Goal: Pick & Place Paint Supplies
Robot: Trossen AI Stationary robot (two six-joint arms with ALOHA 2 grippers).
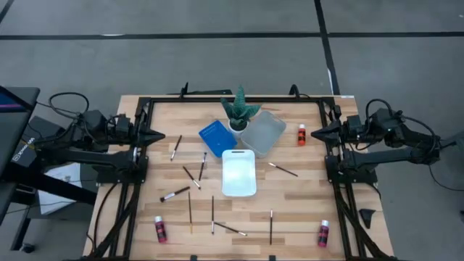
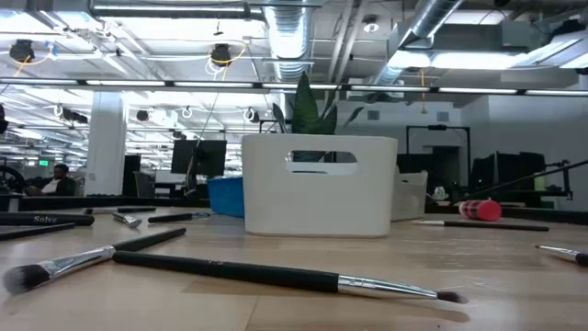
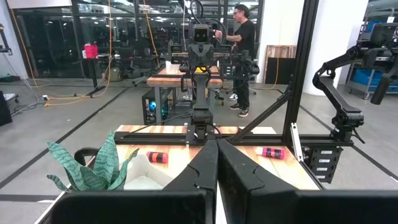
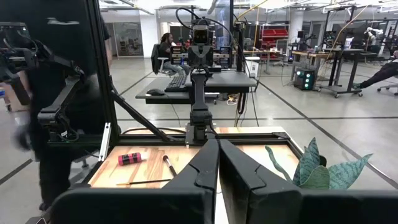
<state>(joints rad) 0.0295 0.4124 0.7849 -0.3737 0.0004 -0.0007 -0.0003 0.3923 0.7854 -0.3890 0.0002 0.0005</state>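
Both arms parked at the desk [image 1: 304, 203] edges, nothing held. Left gripper [image 1: 158, 135] at far left, jaws pressed together; right gripper [image 1: 316, 132] at far right, jaws likewise shut.

Paintbrushes [image 1: 190, 177] lie scattered left and near of the white tray [image 1: 238, 172]. Red paint bottles: one far right [image 1: 301, 134], two at near corners [image 1: 159, 229] [image 1: 323, 233]. Judgement: sorting into trays not yet begun.

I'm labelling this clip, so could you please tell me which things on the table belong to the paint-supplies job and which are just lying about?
Job: paintbrushes scattered over the table; three red bottles.

Lying about: white tray, blue tray, grey tray, potted plant.
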